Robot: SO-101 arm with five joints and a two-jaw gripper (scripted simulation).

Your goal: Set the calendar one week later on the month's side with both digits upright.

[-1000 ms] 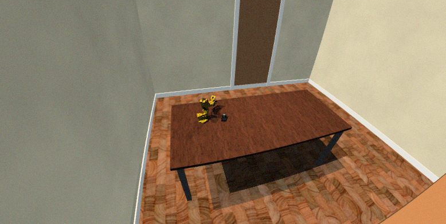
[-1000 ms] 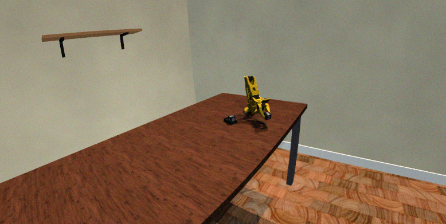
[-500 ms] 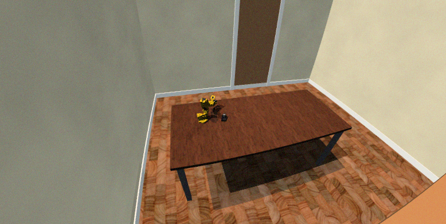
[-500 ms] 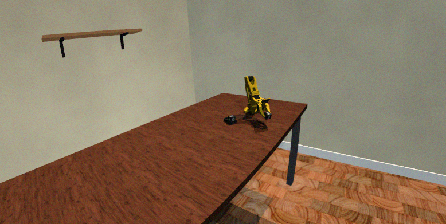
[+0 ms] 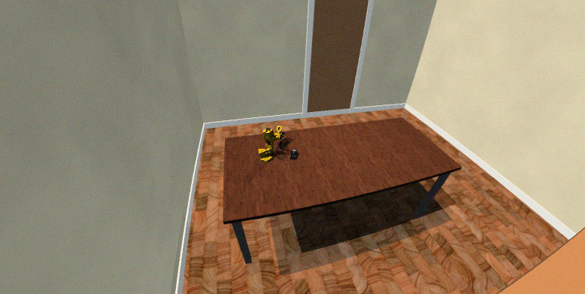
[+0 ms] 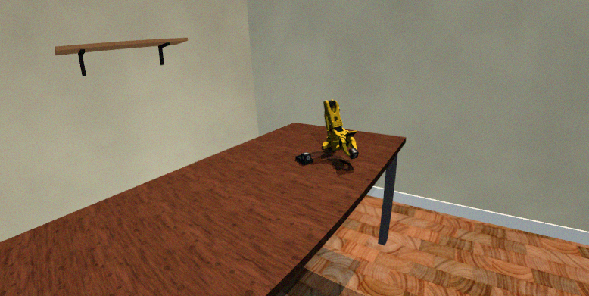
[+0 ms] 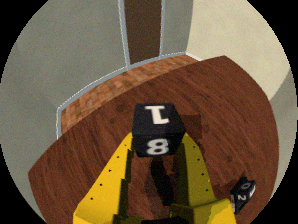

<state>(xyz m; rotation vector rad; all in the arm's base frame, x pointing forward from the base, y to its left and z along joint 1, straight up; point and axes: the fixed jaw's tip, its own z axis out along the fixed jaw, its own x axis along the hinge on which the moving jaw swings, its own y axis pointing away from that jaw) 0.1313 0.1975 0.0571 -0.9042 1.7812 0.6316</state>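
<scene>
My gripper point(image 7: 158, 139) point(image 6: 352, 151) is shut on a black cube point(image 7: 158, 129) point(image 6: 353, 154), held above the table. In the wrist view its upper face shows a white 1, upside down in that view, and the face towards the camera shows a white 8. The yellow jaws press on its left and right sides. The other black cube point(image 7: 243, 194) point(image 6: 306, 157) point(image 5: 294, 151) is at the small black tray point(image 5: 293, 156) point(image 6: 298, 158), which stands on the table to one side of the gripper. That cube shows a 0 and a 2 in the wrist view. The month's name cannot be read.
The brown table point(image 5: 347, 156) point(image 6: 206, 211) bears the yellow arm's base point(image 5: 265, 155) near its left end in the top view. The tray stands close to that base. A wall shelf point(image 6: 123, 45) hangs well away from the arm.
</scene>
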